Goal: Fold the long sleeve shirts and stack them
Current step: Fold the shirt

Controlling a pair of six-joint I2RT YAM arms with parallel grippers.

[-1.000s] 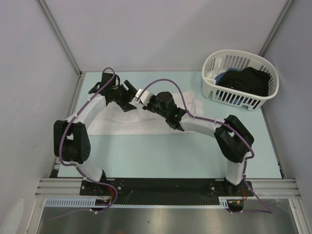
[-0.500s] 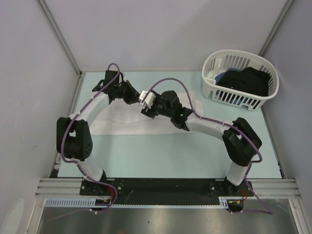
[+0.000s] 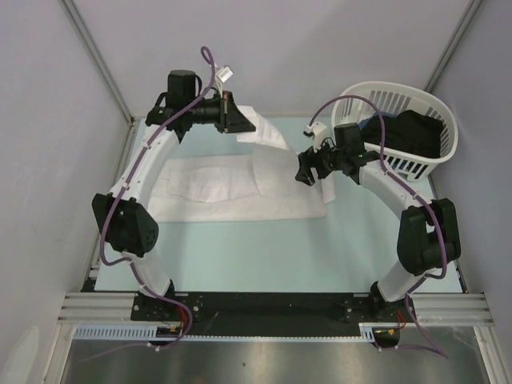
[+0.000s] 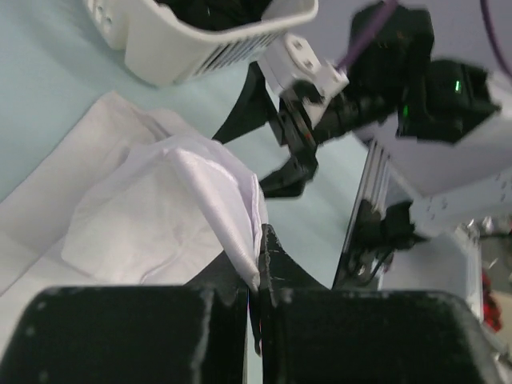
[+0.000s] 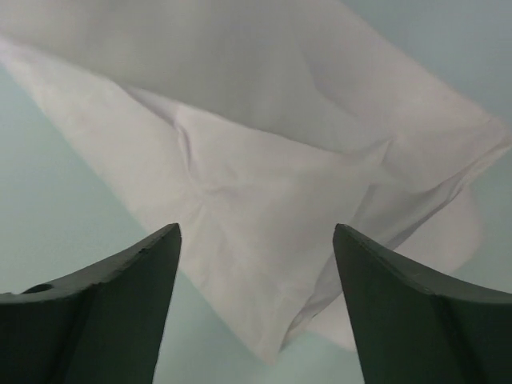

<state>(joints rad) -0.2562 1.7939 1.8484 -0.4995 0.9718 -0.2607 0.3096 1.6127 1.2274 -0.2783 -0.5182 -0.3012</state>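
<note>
On the pale green flat table (image 3: pixel 240 256) the plain white long sleeve shirt (image 3: pixel 216 192) lies spread lengthwise across the middle, thin and creased, with one flap drawn up off its far edge. The white plastic slatted basket (image 3: pixel 436 104) of dark clothes (image 3: pixel 404 132) stands at the far right. A second ago both arms met over the shirt's middle. Since then the left gripper (image 3: pixel 238 123) has clamped onto that flap and lifted it. The right gripper (image 3: pixel 306 174) has let go, jaws spread, and swung out over the shirt's right end. The fold now seems to rest with the left arm alone.
</note>
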